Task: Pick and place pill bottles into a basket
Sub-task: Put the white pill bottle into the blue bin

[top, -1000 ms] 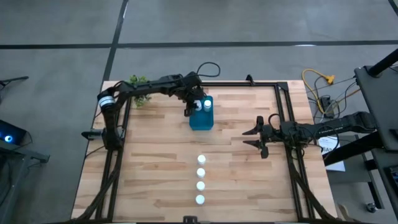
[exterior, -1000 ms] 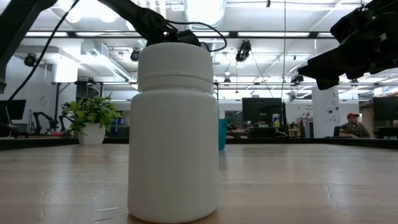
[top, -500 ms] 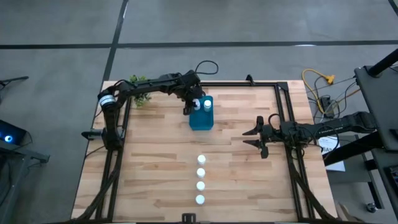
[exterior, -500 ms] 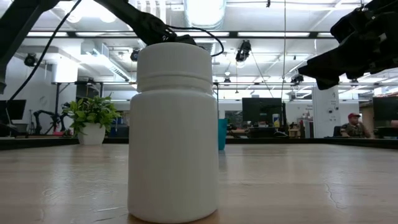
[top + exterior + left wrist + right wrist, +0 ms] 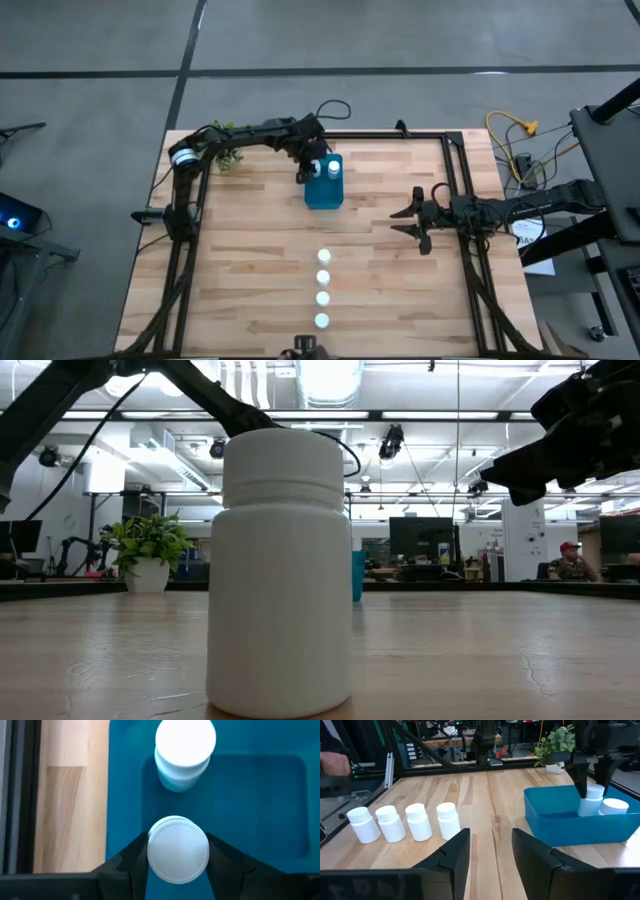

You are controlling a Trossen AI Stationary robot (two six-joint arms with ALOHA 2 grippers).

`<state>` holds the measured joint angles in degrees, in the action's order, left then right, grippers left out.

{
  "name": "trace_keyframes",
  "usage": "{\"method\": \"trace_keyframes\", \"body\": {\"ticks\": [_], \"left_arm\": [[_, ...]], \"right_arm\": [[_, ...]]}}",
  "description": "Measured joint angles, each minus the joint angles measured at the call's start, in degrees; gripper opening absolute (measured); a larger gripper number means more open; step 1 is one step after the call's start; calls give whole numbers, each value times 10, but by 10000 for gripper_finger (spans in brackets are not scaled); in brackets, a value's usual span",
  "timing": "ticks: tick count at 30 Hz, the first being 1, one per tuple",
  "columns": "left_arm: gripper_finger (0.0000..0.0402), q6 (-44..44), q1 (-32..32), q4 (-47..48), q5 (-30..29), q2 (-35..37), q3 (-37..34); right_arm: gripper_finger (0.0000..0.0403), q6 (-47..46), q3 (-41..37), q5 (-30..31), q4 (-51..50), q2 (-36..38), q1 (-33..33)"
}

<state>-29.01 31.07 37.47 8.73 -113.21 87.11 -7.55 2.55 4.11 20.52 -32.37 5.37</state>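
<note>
Near bottle: in the low view one pill bottle (image 5: 279, 572) fills the foreground, upright on the table (image 5: 480, 650); it is the front one of a row.
Row of four: from above, four pill bottles (image 5: 322, 288) stand in a straight line at about 6 o'clock from the table's centre, each near the next, well apart from the basket; none has moved since the earlier frames.
Right gripper: the right gripper (image 5: 412, 221) hovers at about 3 o'clock over bare wood, fingers spread apart with nothing between them, as it was a second ago.
Basket: the basket (image 5: 324, 190) sits at about 12 o'clock from the centre; it has not shifted.
Bottle already in: one capped bottle (image 5: 185, 754) stands upright on the basket floor.
Left gripper: the left gripper (image 5: 178, 851) is over the basket's left end, clamped on a second bottle (image 5: 178, 849), one finger on each side of its cap.
Held bottle: from the right wrist view it (image 5: 590, 800) appears to be down inside the walls, just beside the other; whether it touches the floor I cannot tell.
Change: the left arm's elbow has swung slightly inward since half a second ago, while its gripper stays over the basket.
Far edge: a potted plant (image 5: 226, 145) sits at about 11 o'clock.
</note>
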Motion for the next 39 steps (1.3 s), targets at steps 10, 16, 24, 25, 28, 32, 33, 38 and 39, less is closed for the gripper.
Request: {"method": "trace_keyframes", "body": {"ticks": [10, 16, 24, 25, 28, 32, 33, 38, 39], "left_arm": [[142, 0, 0, 1, 0, 0, 11], [142, 1, 0, 12, 6, 0, 8], [142, 0, 3, 17, 15, 0, 8], [142, 0, 3, 19, 15, 0, 8], [142, 0, 4, 21, 15, 0, 7], [167, 1, 4, 19, 15, 0, 7], [180, 0, 4, 16, 15, 0, 7], [218, 1, 4, 7, 15, 0, 7], [220, 1, 4, 6, 15, 0, 7]], "right_arm": [[132, -3, 0, 1, -3, 0, 0], [132, -4, 0, 1, -6, 0, 0], [127, -4, 0, 0, -6, 0, 0], [127, -5, 0, 0, -6, 0, 0], [129, -8, 0, 0, -6, 0, 0], [129, -9, 0, 0, -6, 0, 0], [128, -9, 0, 0, -6, 0, 0], [123, -9, 0, 0, -6, -1, 0], [123, -9, 0, 0, -6, -1, 0]]}}
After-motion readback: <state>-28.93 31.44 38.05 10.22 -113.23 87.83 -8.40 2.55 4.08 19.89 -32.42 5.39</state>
